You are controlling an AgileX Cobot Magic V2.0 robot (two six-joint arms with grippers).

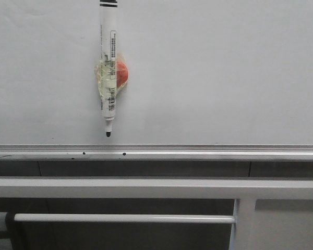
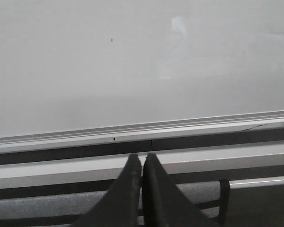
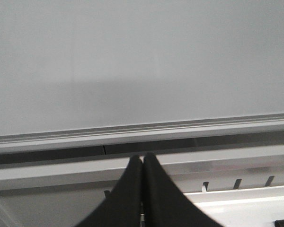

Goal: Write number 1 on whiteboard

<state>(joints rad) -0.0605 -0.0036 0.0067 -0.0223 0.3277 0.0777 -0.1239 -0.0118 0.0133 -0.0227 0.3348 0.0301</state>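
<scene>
Only the front view shows the white-bodied, black-tipped marker pen (image 1: 109,67), taped with an orange blob against the large glossy white whiteboard (image 1: 224,67), tip down just above the silver aluminium edge rail (image 1: 198,151). No black stroke shows on the board. Each wrist view shows its black gripper, left (image 2: 142,163) and right (image 3: 142,163), pinched together, holding nothing, before the white horizontal metal bars (image 1: 146,187).

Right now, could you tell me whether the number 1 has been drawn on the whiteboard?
No, the whiteboard shows no stroke; only the taped marker hangs there.
</scene>
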